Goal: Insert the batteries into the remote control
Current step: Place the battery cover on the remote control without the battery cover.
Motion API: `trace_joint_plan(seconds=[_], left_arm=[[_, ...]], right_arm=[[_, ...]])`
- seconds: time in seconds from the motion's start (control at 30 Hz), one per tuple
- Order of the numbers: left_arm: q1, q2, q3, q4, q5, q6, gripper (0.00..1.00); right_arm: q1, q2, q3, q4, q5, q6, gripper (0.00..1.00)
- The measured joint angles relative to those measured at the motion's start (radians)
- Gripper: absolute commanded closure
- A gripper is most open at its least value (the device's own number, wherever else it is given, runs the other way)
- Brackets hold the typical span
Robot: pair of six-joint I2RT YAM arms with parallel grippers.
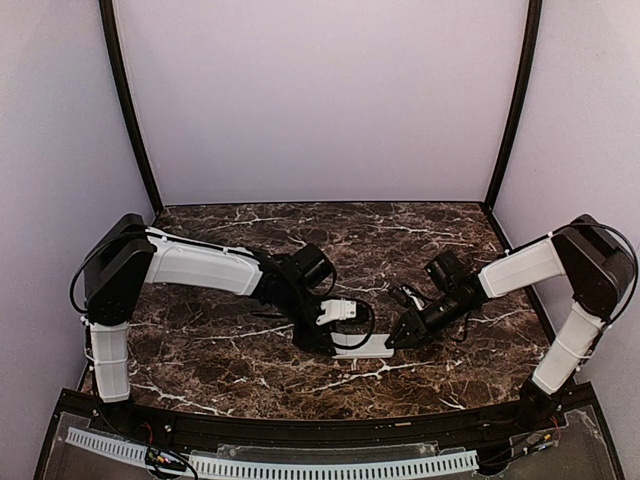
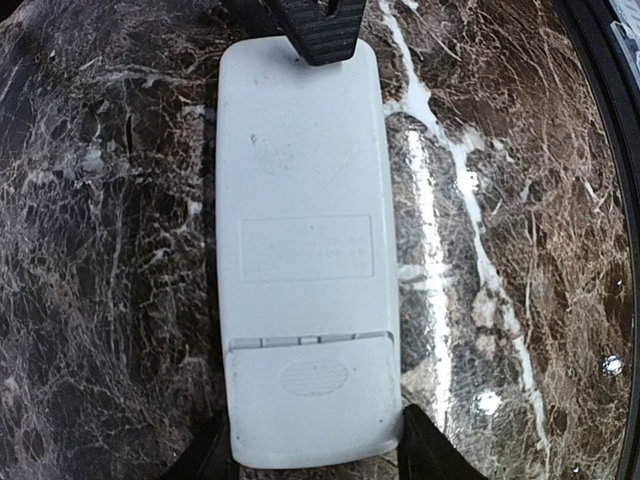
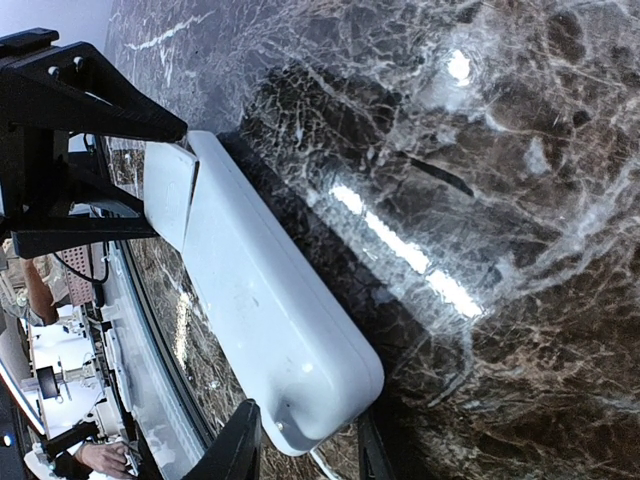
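Your left tool (image 2: 315, 455) and right tool (image 3: 305, 437) each clamp an end of the remote (image 1: 365, 347), back-up near the bench's (image 1: 250, 385) near edge, middle. Brace it, slide the cover (image 2: 312, 400) off squarely.

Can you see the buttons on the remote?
No, the remote has its plain white back facing the camera, so no buttons show.
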Motion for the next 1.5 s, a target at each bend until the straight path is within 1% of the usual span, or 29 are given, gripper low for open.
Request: trace_joint_plan(seconds=[0.23,0.4,0.63,1.3,1.5], left_arm=[[0.0,0.024,0.061,-0.071,-0.01,0.026,0.6],[0.0,0.034,0.077,-0.09,-0.008,0.032,0.56],[0.0,0.035,0.077,-0.089,-0.004,0.032,0.51],[0.005,0.037,0.072,-0.081,0.015,0.073,0.49],[0.007,0.043,0.077,-0.086,0.025,0.072,0.45]], right_arm=[[0.0,0.001,0.0,0.0,-0.002,0.0,0.67],[0.0,0.001,0.0,0.001,-0.002,0.0,0.67],[0.0,0.002,0.0,0.002,-0.003,0.0,0.67],[-0.005,0.007,0.0,0.004,-0.013,0.0,0.68],[-0.006,0.008,0.0,0.004,-0.014,0.0,0.68]])
